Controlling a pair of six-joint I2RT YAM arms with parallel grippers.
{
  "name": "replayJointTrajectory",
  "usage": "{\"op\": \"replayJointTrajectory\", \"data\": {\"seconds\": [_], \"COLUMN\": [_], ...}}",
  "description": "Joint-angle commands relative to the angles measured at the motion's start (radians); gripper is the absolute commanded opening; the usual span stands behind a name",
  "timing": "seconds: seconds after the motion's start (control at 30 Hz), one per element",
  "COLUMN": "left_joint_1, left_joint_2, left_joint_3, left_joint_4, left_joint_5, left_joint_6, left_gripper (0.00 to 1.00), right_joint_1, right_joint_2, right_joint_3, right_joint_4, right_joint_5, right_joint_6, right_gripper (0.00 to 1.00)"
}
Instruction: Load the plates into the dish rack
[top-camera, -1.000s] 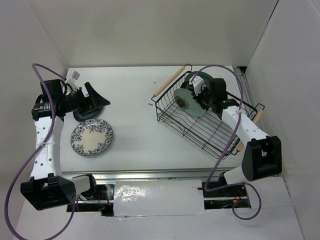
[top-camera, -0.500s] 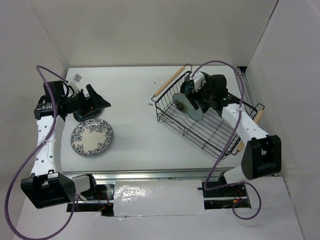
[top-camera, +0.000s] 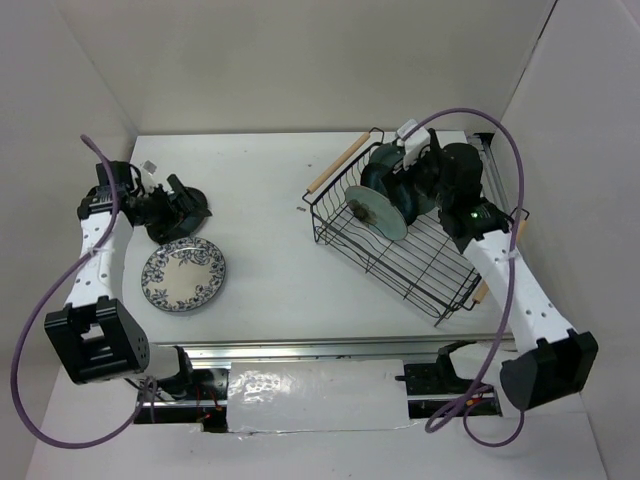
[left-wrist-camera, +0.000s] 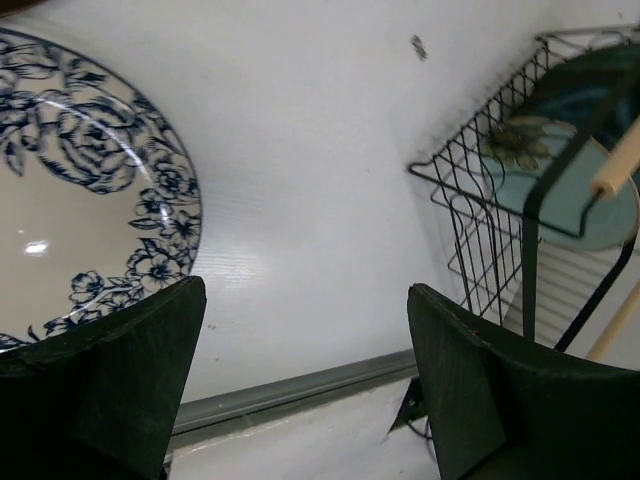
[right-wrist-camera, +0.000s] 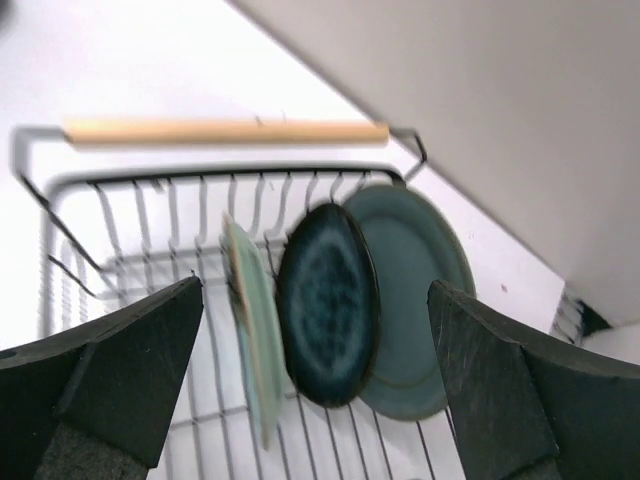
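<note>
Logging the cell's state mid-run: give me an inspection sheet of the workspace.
Surface: white table.
Job's things: dish rack holds mint plate, navy plate and grey-teal plate on edge; floral plate lies flat, left side.
Clutter: small dark speck near the rack.
Grippers: left gripper open by the floral plate; right gripper open above the rack, empty.
Cables: left cable and right cable, purple, loop off the arms.
Surroundings: white walls on three sides.
</note>
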Motion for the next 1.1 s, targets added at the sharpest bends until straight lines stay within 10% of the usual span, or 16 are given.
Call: {"op": "replayJointTrajectory", "data": {"seconds": [0.0, 0.37, 1.07], "left_joint_1": [0.042, 0.18, 0.269], "left_joint_2": [0.052, 0.4, 0.712], "left_joint_3": [0.044, 0.257, 0.219], "left_joint_4": [0.028, -0.009, 0.276], "left_joint_5": [-0.115, -0.341, -0.254], "left_joint_6": [-0.079, -0.205, -0.116], "left_gripper": [0.94, 0.93, 0.95], "right_joint_1": [0.032, 0.164, 0.19], "right_joint_2": [-0.077, -0.112, -0.186], "right_joint_3": [0.073, 0.083, -0.152], "right_joint_4": [0.038, -0.065, -0.085], "right_joint_5": [-0.031, -0.09, -0.184], "right_joint_6": [0.168, 0.65, 0.655], "right_gripper": [1.0, 1.0, 1.0]}}
